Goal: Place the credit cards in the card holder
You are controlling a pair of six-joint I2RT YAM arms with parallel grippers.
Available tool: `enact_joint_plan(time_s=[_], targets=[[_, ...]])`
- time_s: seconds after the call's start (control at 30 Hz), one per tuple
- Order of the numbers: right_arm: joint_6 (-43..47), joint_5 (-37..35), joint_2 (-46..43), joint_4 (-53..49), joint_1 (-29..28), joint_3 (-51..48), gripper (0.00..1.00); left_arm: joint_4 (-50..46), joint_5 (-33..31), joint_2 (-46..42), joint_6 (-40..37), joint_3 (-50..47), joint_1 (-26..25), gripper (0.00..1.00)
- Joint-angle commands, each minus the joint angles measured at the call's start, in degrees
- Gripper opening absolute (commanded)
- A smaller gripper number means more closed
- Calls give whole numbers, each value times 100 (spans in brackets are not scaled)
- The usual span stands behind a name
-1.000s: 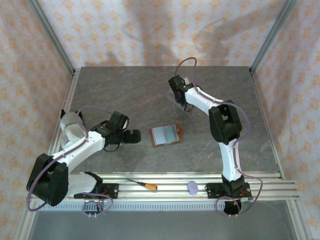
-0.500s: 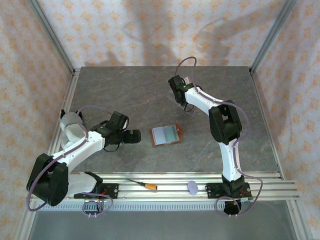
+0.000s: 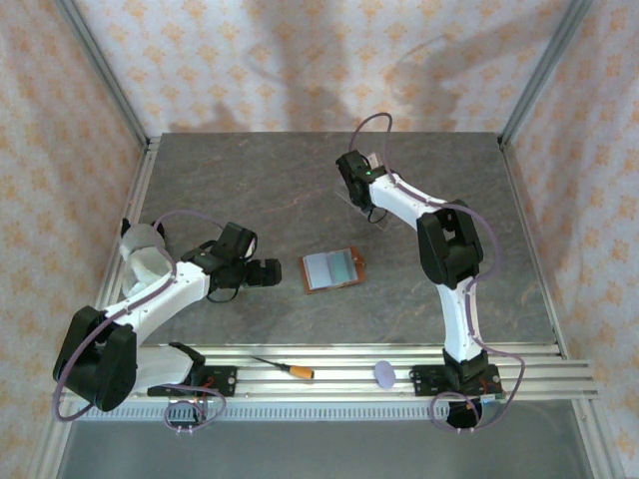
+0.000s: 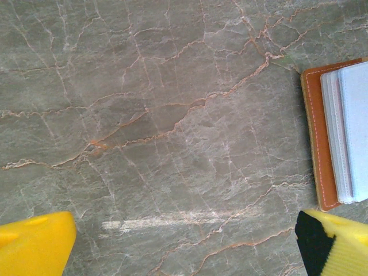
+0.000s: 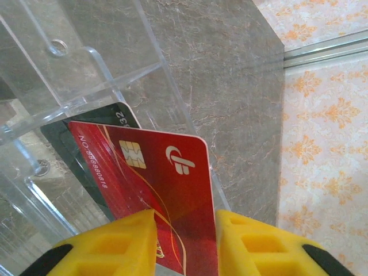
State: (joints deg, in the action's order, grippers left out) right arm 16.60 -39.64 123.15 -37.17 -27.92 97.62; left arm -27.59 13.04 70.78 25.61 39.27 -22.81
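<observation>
The red credit card [image 5: 167, 184] stands tilted out of a clear plastic tray [image 5: 86, 63], and my right gripper [image 5: 185, 230] is closing on its lower part; one yellow finger overlaps its face, the other touches its edge. Behind it in the tray lies the dark teal-green card [image 5: 118, 114], mostly covered. From above, the right gripper [image 3: 361, 200] is at the tray [image 3: 371, 216] on the far side of the table. The brown card holder [image 3: 331, 269] lies open at mid-table, greyish pockets up; its left edge [image 4: 322, 144] is also seen from the left wrist. My left gripper [image 3: 272, 272] is open just left of it, holding nothing.
An orange-handled screwdriver [image 3: 292, 370] and a pale purple disc [image 3: 383, 373] rest on the metal rails at the near edge. Patterned walls and metal posts close in the grey marble table [image 3: 250, 190] on three sides.
</observation>
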Motion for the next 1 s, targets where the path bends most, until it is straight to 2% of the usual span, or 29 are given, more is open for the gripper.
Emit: enact_joint_plan(time_s=[0.0, 0.43, 0.67, 0.97], targets=[[-67, -172, -201, 41, 39, 75, 28, -1, -36, 68, -12, 28, 49, 99], [-182, 17, -393, 63, 32, -86, 18, 17, -38, 110, -4, 20, 48, 99], [-251, 169, -439, -34, 32, -86, 3, 17, -16, 123, 14, 11, 48, 99], [-477, 524, -467, -307, 32, -24, 0, -26, 6, 116, 37, 24, 51, 99]])
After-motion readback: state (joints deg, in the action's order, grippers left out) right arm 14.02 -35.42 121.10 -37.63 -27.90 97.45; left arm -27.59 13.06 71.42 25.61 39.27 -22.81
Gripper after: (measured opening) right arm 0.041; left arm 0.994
